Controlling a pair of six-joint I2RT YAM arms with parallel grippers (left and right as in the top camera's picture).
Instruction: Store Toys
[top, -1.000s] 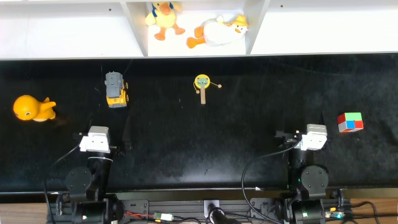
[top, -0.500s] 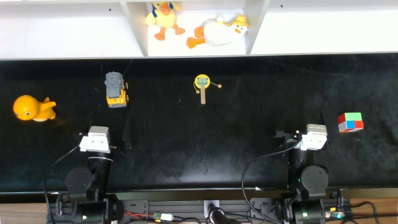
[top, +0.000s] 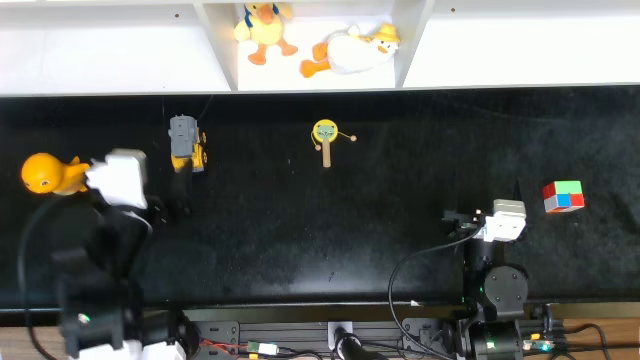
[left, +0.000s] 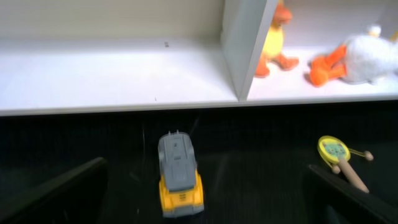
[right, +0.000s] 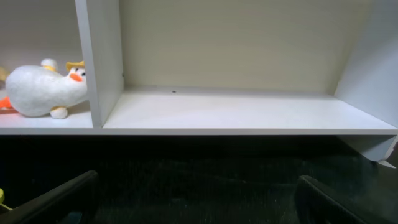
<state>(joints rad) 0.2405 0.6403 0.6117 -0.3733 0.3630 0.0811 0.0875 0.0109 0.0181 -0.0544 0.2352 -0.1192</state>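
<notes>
Yellow and grey, standing upright on black mat (top: 300, 230) just short of white shelf (top: 110, 60): toy truck (left: 179, 174). Hovering above mat beside orange duck toy (top: 52, 174), facing truck, jaws spread wide, holding nothing: left gripper (left: 206, 168). Held well above mat near own base, jaws likewise parted and empty, facing right-hand shelf bay: right gripper (right: 198, 179). Lying on mat: yellow rattle drum (top: 325, 133) mid-table, colour cube (top: 563, 196) far right. Sitting in middle shelf bay: yellow plush duck (top: 264, 28), white plush duck (top: 355, 48)
</notes>
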